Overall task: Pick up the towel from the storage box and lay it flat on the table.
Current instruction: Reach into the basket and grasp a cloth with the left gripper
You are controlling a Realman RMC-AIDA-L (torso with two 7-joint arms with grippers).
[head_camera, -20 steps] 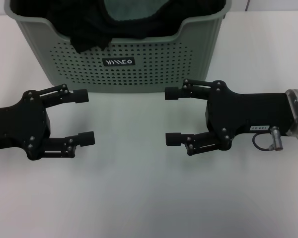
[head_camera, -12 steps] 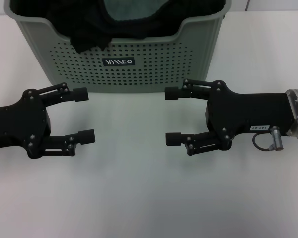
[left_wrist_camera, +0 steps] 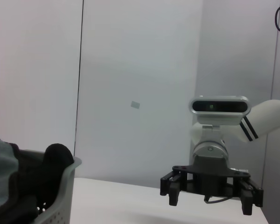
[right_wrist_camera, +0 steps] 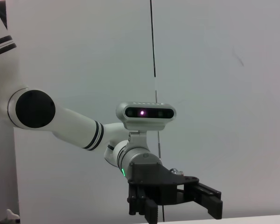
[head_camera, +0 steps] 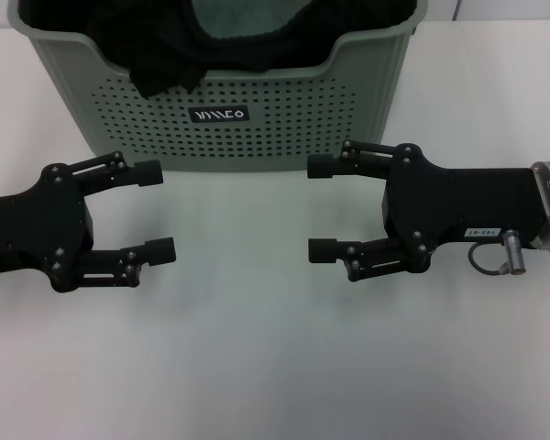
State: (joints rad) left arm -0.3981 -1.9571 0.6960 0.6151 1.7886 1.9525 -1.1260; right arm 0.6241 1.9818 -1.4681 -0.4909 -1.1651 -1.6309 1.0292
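The sage-green storage box (head_camera: 257, 128) stands at the back of the white table (head_camera: 257, 367); it also shows in the left wrist view (left_wrist_camera: 60, 205). Inside it lie black fabric (head_camera: 156, 55) and a grey-teal cloth (head_camera: 234, 18). No yellow face shows, so I cannot tell whether that cloth is the towel. My left gripper (head_camera: 156, 212) is open and empty, hovering in front of the box's left half. My right gripper (head_camera: 319, 208) is open and empty in front of the box's right half. The two grippers face each other.
The right wrist view shows my left gripper (right_wrist_camera: 172, 203) before a bare wall. The left wrist view shows my right gripper (left_wrist_camera: 210, 191). The box's dipped front rim (head_camera: 257, 62) faces me. White tabletop stretches in front of and beside both grippers.
My right gripper has shifted slightly to the right and away from me. The left gripper and the box contents have not visibly moved.
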